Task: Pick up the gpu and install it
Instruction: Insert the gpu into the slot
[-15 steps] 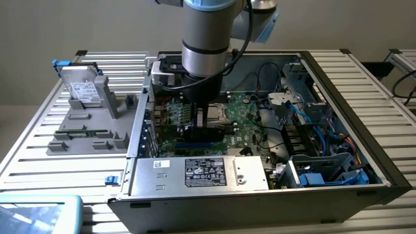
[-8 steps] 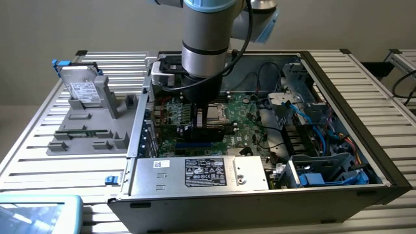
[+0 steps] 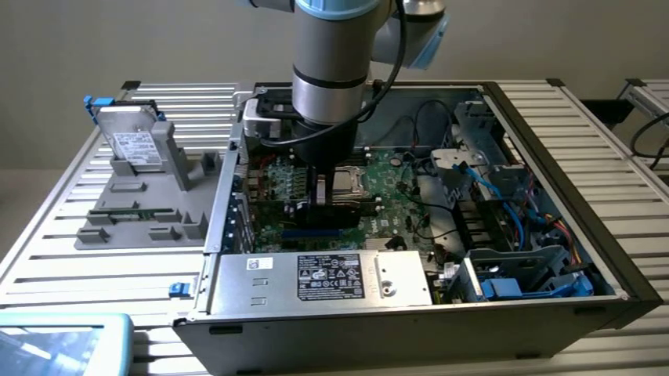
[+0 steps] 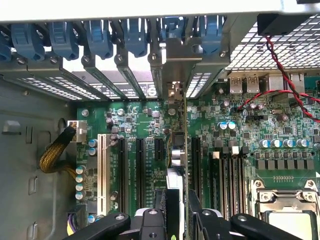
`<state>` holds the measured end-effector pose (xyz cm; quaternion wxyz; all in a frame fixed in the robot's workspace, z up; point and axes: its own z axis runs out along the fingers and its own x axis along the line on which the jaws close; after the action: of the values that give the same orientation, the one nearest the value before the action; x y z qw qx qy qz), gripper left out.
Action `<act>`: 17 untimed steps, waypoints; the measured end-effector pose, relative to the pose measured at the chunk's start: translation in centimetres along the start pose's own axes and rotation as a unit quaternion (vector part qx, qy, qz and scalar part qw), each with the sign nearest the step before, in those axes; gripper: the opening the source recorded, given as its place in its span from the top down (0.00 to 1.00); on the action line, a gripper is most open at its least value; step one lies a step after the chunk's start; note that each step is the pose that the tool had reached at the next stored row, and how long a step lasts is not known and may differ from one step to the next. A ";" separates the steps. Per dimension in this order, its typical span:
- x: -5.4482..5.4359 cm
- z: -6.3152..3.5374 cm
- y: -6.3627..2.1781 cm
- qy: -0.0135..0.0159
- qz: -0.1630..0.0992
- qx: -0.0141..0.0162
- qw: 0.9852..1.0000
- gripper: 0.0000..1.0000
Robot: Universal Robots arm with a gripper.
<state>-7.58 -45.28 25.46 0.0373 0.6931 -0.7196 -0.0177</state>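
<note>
The gpu (image 4: 176, 145) stands on edge inside the open computer case, seen edge-on in the wrist view, with my gripper (image 4: 181, 202) shut on it. Its grey metal bracket (image 4: 175, 70) sits against the case's rear slot openings, below the blue clips (image 4: 100, 35). The card lines up with an expansion slot on the green motherboard (image 4: 145, 125), between the black slots (image 4: 139, 170). I cannot tell whether it is pushed fully into the slot. In the exterior view my gripper (image 3: 332, 205) reaches straight down into the case, holding the black gpu (image 3: 337, 216) low over the motherboard (image 3: 392, 188).
A power supply (image 3: 324, 278) fills the case's near side. Drive cages and blue cables (image 3: 512, 235) sit at the exterior view's right. Outside the case, a grey holder (image 3: 146, 196) carries a labelled drive (image 3: 136, 145). Red and black wires (image 4: 285, 75) cross the board near the CPU socket (image 4: 290, 215).
</note>
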 end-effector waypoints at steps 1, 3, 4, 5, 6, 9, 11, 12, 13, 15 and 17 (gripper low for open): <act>0.0 0.00 0.00 0.000 0.000 0.000 1.000 0.72; 0.0 0.01 0.01 -0.001 0.000 0.000 1.000 0.72; 0.0 0.02 0.03 -0.002 0.000 0.000 1.000 0.72; 0.0 0.02 0.04 -0.003 0.000 0.000 1.000 0.72; 0.0 0.03 0.05 -0.005 0.000 0.000 1.000 0.72; 0.0 0.05 0.06 -0.010 -0.001 0.000 1.000 0.72; 0.1 0.05 0.06 -0.011 -0.001 0.000 1.000 0.72; 0.1 0.05 0.06 -0.011 -0.001 0.000 1.000 0.72; 0.1 0.05 0.06 -0.011 -0.001 0.000 1.000 0.72; 0.1 0.05 0.05 -0.011 -0.001 0.000 1.000 0.72; 0.2 0.05 0.05 -0.011 -0.001 0.000 1.000 0.72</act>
<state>-7.64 -45.51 25.42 0.0297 0.6935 -0.7194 -0.0256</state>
